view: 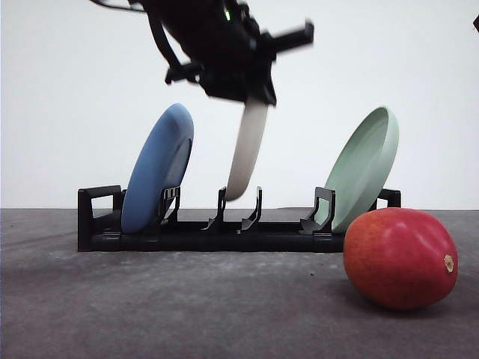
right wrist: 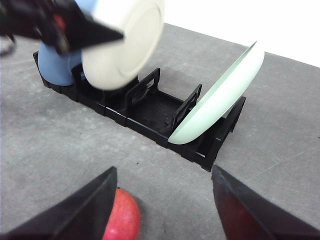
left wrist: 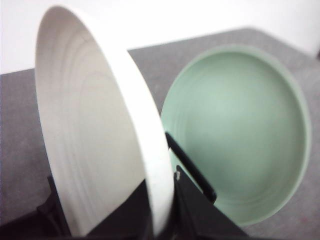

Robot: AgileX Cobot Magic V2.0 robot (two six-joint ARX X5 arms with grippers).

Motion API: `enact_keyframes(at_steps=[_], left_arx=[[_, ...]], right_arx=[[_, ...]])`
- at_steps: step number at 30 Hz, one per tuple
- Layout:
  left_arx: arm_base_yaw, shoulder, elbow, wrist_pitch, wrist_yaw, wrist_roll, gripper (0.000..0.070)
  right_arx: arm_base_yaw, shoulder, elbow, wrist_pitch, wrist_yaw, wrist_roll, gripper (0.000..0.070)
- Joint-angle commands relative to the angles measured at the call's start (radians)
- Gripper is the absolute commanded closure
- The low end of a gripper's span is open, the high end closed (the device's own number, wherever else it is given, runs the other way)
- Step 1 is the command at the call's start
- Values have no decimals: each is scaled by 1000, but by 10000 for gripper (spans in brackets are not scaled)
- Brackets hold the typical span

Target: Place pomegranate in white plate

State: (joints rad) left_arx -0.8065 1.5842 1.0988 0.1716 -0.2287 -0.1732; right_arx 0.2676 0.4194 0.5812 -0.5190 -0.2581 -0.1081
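Two arms engaged: left fingers (view: 251, 93) clamp white plate (view: 247, 149) at frame centre above rack (view: 224, 228); right fingers (right wrist: 162, 200) spread, pomegranate (view: 400, 258) directly beneath, lower right.

Glossy smooth pomegranate (view: 399, 259), matte white plate (view: 248, 149), rough grey table (view: 187, 307).

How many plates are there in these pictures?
3: blue plate in the rack's left end, white plate held above the middle by the left gripper, green plate at the right end.
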Motion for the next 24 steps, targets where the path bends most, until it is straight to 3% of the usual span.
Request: enact_keyframes(at_steps=[1,8,12,19,24], left_arx=[[-14,-26,24,-19,14,-38,689],[-28,-162,24,-158,125,-57,689],[-45,-241,24,-296,179,-51,689],[-91,-370,9,-590,185,6,689],[-126,-482,-80,-629,184,15,689]], right_arx=[[5,3,16,10,3,-2,316],[5,3,16,10,4,-1,316],[5,3,16,10,4,-1,316],[5,3,17,9,4,-1,316],[5,3,16,9,4,-1,316]])
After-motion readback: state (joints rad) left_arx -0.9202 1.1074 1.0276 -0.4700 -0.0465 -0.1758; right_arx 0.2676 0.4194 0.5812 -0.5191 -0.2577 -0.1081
